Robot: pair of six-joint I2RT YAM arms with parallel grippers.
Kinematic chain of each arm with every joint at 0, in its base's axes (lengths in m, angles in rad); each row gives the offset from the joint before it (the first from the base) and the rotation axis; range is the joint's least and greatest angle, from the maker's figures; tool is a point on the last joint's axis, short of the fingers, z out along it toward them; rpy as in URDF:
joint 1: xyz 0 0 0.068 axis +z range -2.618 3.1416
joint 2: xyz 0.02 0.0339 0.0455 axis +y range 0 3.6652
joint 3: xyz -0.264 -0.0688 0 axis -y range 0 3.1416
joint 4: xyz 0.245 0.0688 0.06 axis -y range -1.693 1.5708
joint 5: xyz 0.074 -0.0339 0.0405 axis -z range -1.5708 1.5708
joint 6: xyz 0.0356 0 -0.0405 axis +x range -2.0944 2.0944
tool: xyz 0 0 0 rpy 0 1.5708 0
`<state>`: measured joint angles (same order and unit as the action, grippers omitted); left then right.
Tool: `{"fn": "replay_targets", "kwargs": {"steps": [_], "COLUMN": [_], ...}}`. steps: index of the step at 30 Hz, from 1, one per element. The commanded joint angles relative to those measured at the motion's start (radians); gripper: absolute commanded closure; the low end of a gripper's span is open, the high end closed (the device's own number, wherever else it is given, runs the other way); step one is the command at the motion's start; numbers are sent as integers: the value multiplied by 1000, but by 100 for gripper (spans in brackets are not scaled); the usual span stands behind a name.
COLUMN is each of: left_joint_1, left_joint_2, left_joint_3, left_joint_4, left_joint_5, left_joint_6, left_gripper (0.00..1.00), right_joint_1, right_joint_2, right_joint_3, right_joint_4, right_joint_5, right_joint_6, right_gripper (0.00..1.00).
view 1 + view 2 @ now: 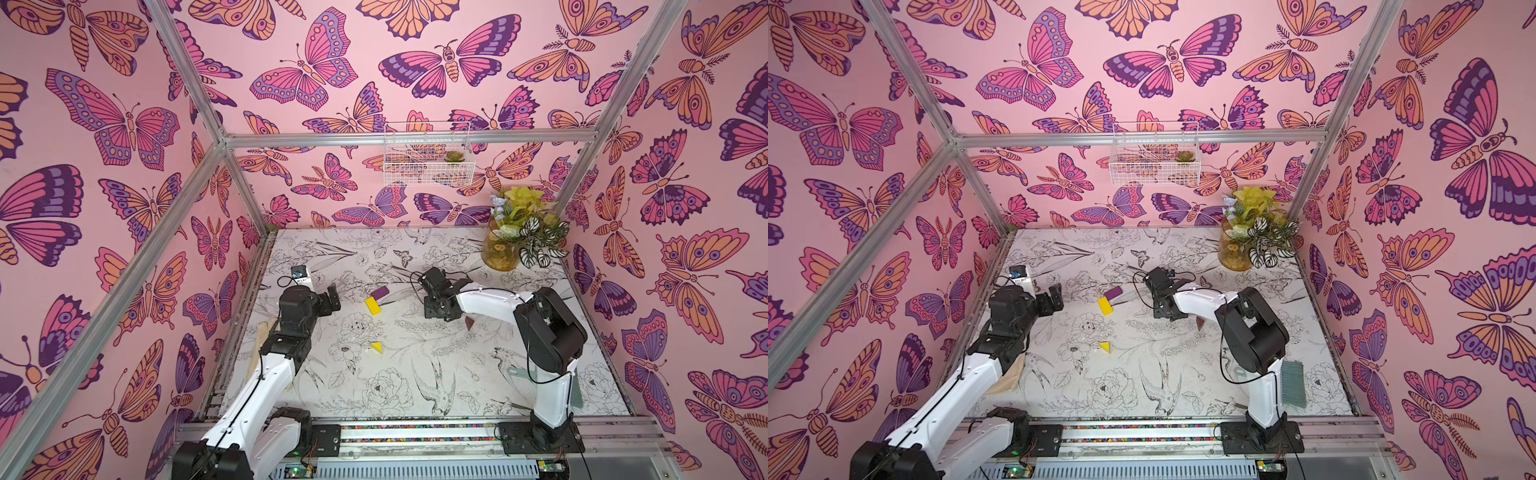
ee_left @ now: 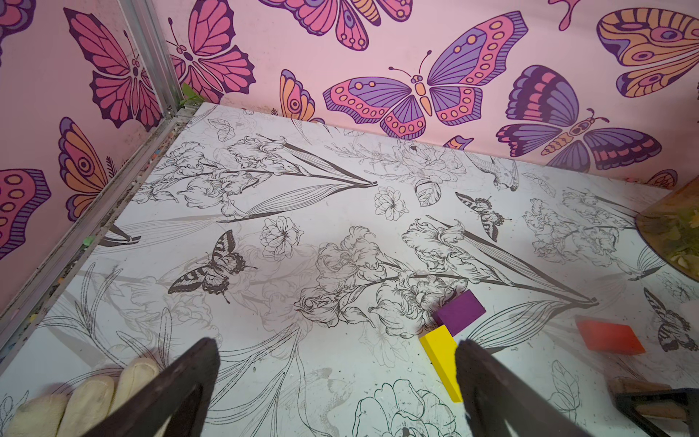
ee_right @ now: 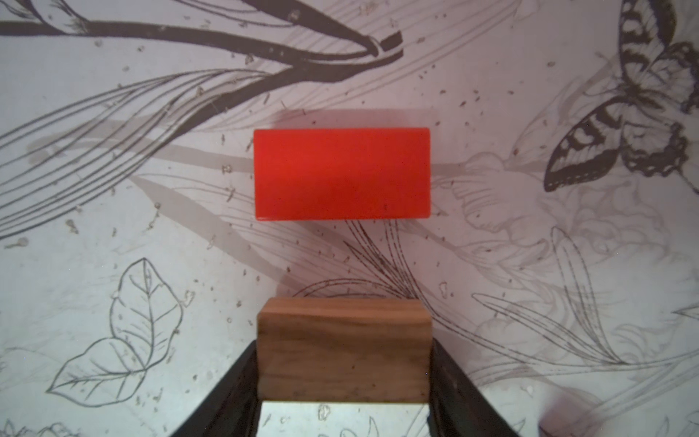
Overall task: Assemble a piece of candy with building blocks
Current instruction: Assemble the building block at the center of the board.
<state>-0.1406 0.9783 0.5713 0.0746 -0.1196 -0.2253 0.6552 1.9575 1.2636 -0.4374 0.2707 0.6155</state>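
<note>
**Wood block clamped, five blocks loose**

Clock read from the table (image 1: 415, 395) centre, 12 at the far wall. Near 4: teal brush (image 1: 1293, 382) beside the right arm. At 7: yellow triangle (image 1: 377, 347), alone. At 3: brown triangle (image 1: 469, 322), half hidden by that arm. Just past centre toward 1: right claw (image 3: 344, 352) clamped on wood block (image 3: 344, 329); red block (image 3: 342, 174) flat just beside it, not touching. At 10: left claw (image 2: 336, 344) spread wide, empty. Toward 11: yellow block (image 1: 372, 306) touching purple block (image 1: 379, 293). Far 1 corner: vase (image 1: 500, 253) of plants.
</note>
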Motion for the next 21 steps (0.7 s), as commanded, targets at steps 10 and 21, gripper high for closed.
{"fn": "replay_targets", "kwargs": {"steps": [10,21], "left_joint_1": [0,0], "left_joint_2": [-24,-23], "left_joint_3": [1,9], "left_joint_4": [-5,-12], "left_joint_5": [8,6], "left_joint_6": [9,15], "left_gripper": [0,0], "right_joint_1": [-23,-27], "right_joint_2": [47,63], "right_joint_3": [33,50], "right_joint_4": [5,6], "right_joint_5": [-5,-17], "right_joint_6": [-39,-43], "right_gripper": [44,39]}}
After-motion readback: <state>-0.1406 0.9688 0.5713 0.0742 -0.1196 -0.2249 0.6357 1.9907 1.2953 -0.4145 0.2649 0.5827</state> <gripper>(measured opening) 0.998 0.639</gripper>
